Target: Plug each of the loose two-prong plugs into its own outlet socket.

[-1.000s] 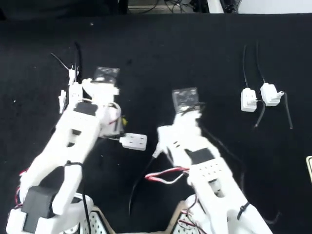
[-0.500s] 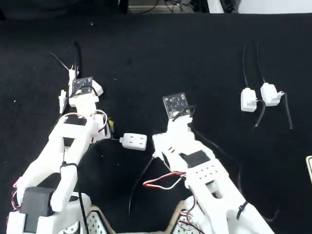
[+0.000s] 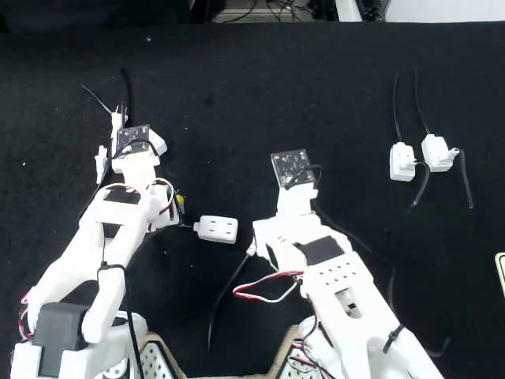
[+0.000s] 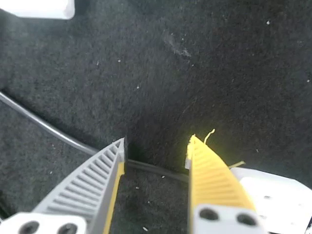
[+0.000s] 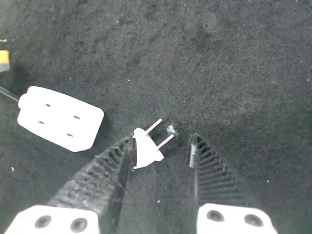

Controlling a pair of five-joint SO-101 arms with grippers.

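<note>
Right gripper (image 5: 161,141) of mine hangs low over the black table cloth (image 5: 234,58) with its two fingers spread. A white two-prong plug (image 5: 147,148) lies on the cloth in the gap between them. The plug sits close against one finger (image 5: 105,170), though I cannot tell whether it touches, and it is clear of the other finger. Its two prongs point away from my wrist, out past the fingertips. Nothing is pinched.

Near that plug rests a white outlet block (image 5: 61,124) with four slots on its upper face, apart from the plug and from my fingers. Seen from the high view, the block (image 3: 217,229) lies on the cloth between my two arms.

My left gripper (image 4: 156,146) is spread as well and holds nothing. A thin black cord (image 4: 44,127) crosses the cloth and passes under the gap between its fingertips. Just beside the yellow finger (image 4: 209,180) lies a white plastic piece (image 4: 273,195); I cannot tell whether it is a plug or a socket.

Well away on my right side of the table, two white connector bodies (image 3: 402,162) lie side by side, each with a black cord trailing off. I cannot make out whether they are joined pairs.
</note>
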